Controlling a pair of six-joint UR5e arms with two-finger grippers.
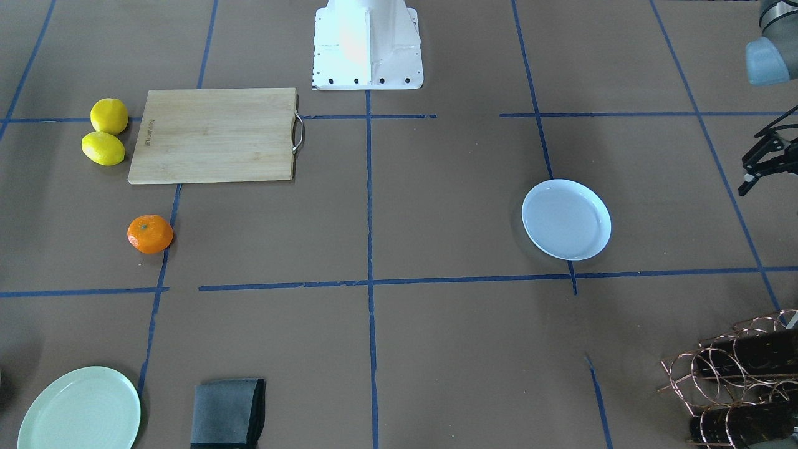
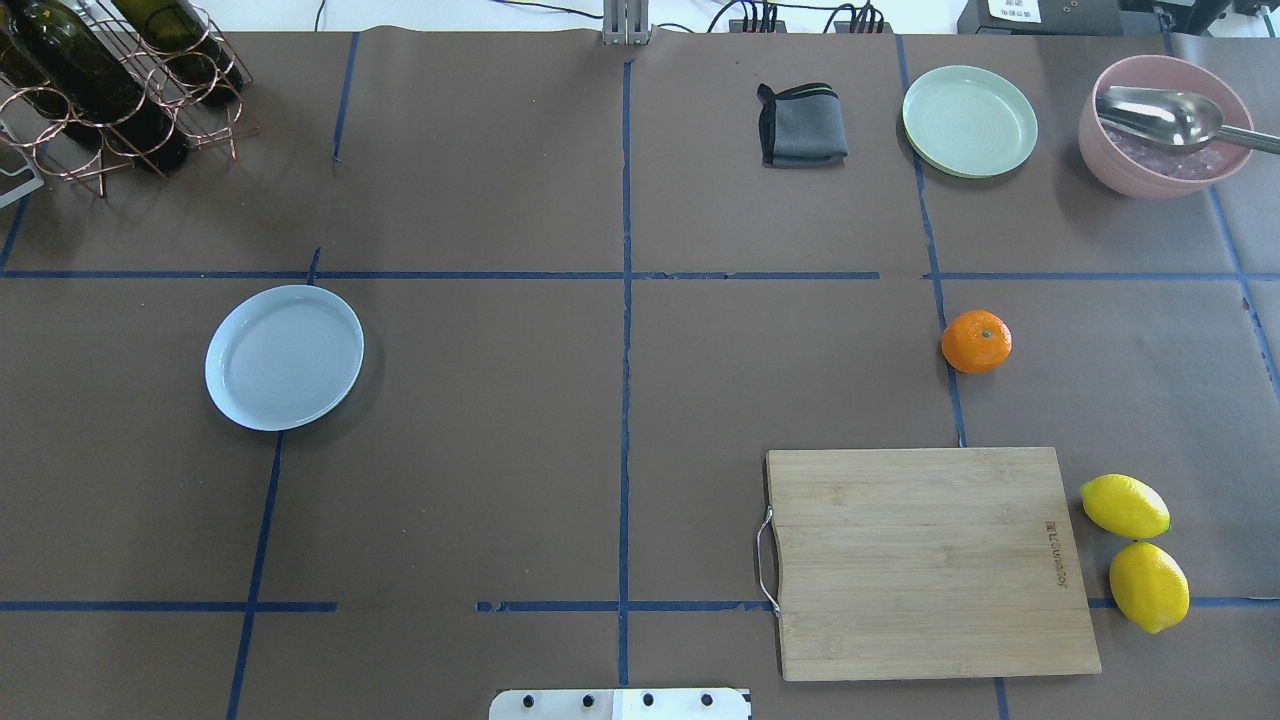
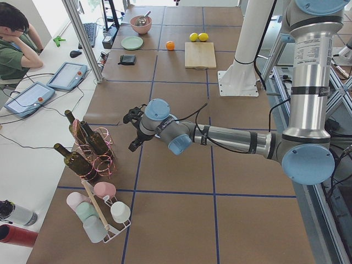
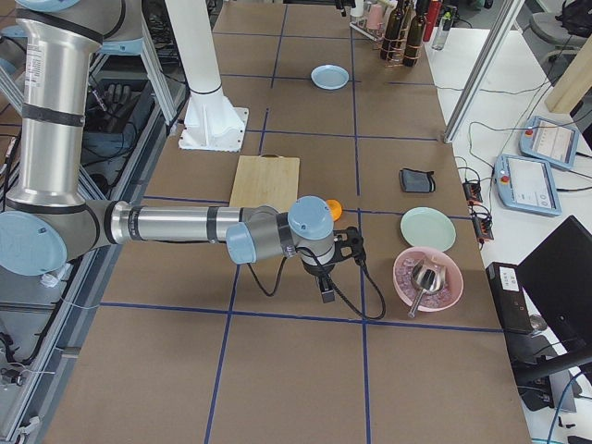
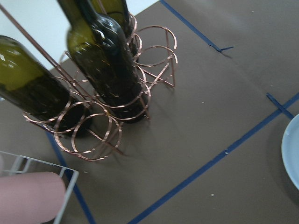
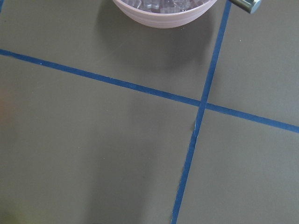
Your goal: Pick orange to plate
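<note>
Right now we are seeing the orange [image 2: 976, 341] sitting on the table [image 2: 500, 480] toward its right edge, well apart from the plate [image 2: 284, 357] lying toward the left edge. The left claw [image 1: 745, 176] is hanging spread near the left edge. The right claw [image 4: 326, 289] is spread too.

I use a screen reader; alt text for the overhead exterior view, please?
A bright orange mandarin sits at right on the brown table, far from the empty pale blue round plate at left. A wooden cutting board and two yellow lemons lie nearby.
</note>
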